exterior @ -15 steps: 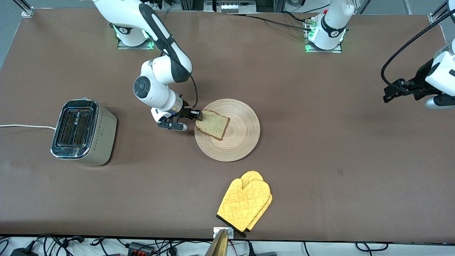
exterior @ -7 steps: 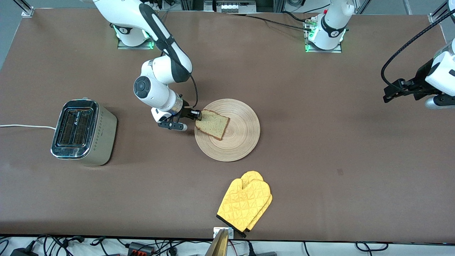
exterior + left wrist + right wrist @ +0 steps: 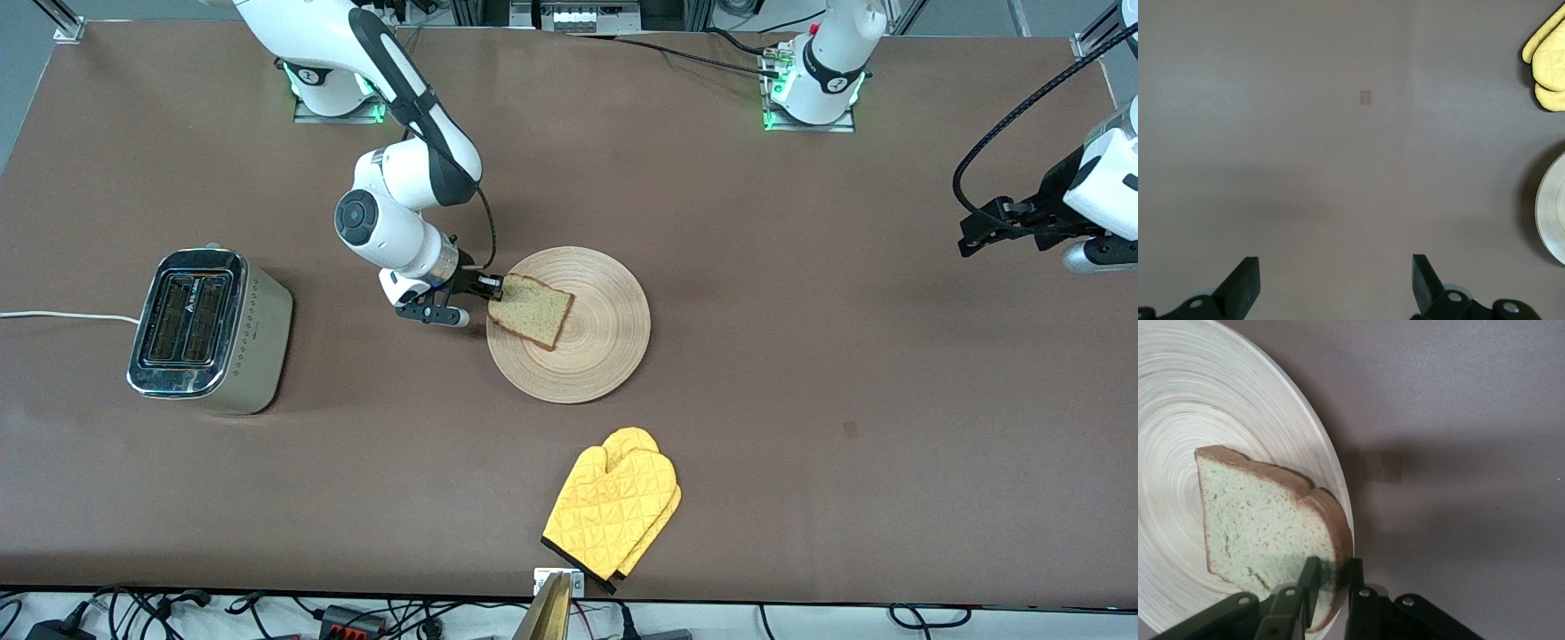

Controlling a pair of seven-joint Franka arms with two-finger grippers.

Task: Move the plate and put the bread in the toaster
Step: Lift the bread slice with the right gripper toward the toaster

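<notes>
One bread slice lies on plate | right gripper pinches its crust at plate rim | left gripper wide, waiting away from plate.

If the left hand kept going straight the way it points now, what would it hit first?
Probably only bare table: the open left hand faces empty brown surface, with the mitt and plate off to one side.

bread on plate | toaster toward right arm's end | mitt nearer camera
</notes>
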